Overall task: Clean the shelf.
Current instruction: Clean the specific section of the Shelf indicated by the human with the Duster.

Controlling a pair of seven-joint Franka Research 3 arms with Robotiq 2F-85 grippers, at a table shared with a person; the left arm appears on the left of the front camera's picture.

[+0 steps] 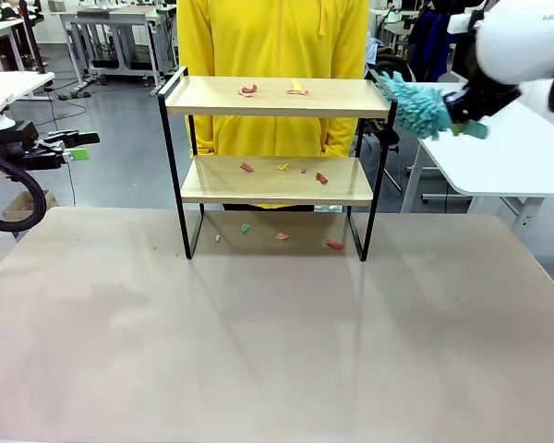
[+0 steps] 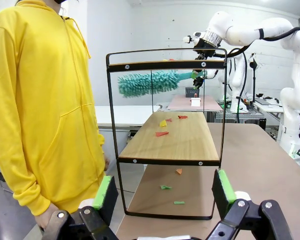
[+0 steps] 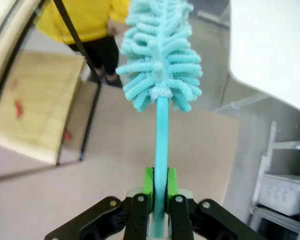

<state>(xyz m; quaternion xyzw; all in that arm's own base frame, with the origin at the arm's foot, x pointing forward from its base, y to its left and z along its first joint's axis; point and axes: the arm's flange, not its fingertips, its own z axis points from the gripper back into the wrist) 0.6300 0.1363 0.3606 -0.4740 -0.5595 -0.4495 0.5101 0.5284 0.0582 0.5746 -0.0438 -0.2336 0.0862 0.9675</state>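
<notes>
Right gripper (image 3: 160, 182), bottom middle, has its jaws tight on a blue-green duster (image 3: 159, 55). Left gripper (image 2: 163, 191) has jaws wide apart, holding nothing. The shelf (image 1: 351, 96) stands upper middle of the front view.

From where I stand, the floor (image 1: 120, 157) is smooth grey with a dull sheen. A pale beige worktop (image 1: 258, 351) takes up the near side of the room. Just to its right stands a white table (image 1: 508, 157) on white legs, and another white table (image 1: 5, 88) sits at the far left. Farther back are metal-framed benches (image 1: 111, 37) (dark cables lie on the floor near them). A cardboard box (image 1: 28, 205) rests on the floor at left. The wall (image 2: 155, 25) is plain white and evenly lit.
</notes>
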